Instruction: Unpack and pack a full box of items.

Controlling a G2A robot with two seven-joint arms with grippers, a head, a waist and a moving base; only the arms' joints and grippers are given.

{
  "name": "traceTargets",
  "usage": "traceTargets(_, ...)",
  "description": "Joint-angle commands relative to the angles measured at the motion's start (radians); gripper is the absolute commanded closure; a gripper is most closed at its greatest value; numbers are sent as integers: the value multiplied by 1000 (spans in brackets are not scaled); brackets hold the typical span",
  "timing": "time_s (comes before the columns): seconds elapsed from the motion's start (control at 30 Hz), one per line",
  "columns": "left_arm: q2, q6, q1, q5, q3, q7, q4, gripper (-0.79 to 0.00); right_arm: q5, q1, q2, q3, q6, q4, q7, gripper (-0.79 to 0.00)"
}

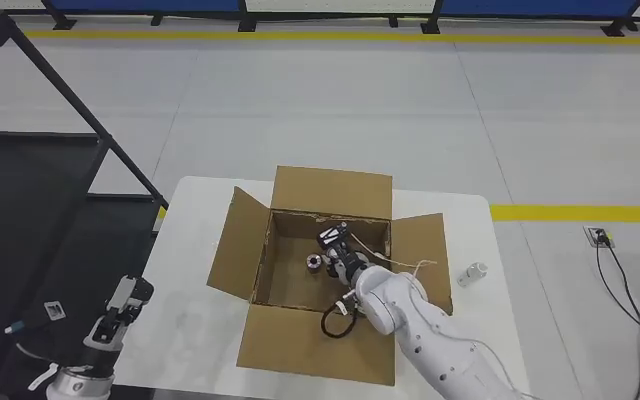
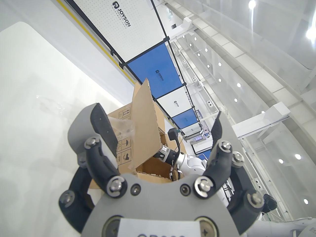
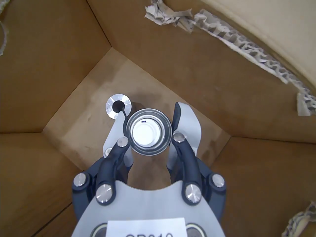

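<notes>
An open cardboard box (image 1: 330,192) stands on the white table (image 1: 200,300). My right gripper (image 1: 335,247) is down inside it. In the right wrist view the right gripper (image 3: 151,117) is shut on an upright metal can (image 3: 149,134) with a white cap, one finger on each side. Just past the can, a silver ring-shaped metal part (image 3: 118,106) rests on the box floor (image 3: 81,124), also seen from above (image 1: 313,263). My left gripper (image 1: 130,292) hangs beyond the table's left edge. It is open and holds nothing (image 2: 158,110), and it faces the box (image 2: 145,114).
A small metal piece (image 1: 471,272) lies on the table to the right of the box. All four box flaps are folded outward, and the torn cardboard edge (image 3: 222,33) runs along one wall. Bare table surface lies left of the box.
</notes>
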Motion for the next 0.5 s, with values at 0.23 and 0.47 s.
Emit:
traceTargets(0.23, 2, 3, -10, -4, -1, -16, 3, -785, -30, -6, -9, 10, 18, -17, 45, -566)
traceTargets(0.47, 2, -4, -13, -5, 0, -17, -2, -785, -68, -47, 4, 68, 17, -111, 69, -714)
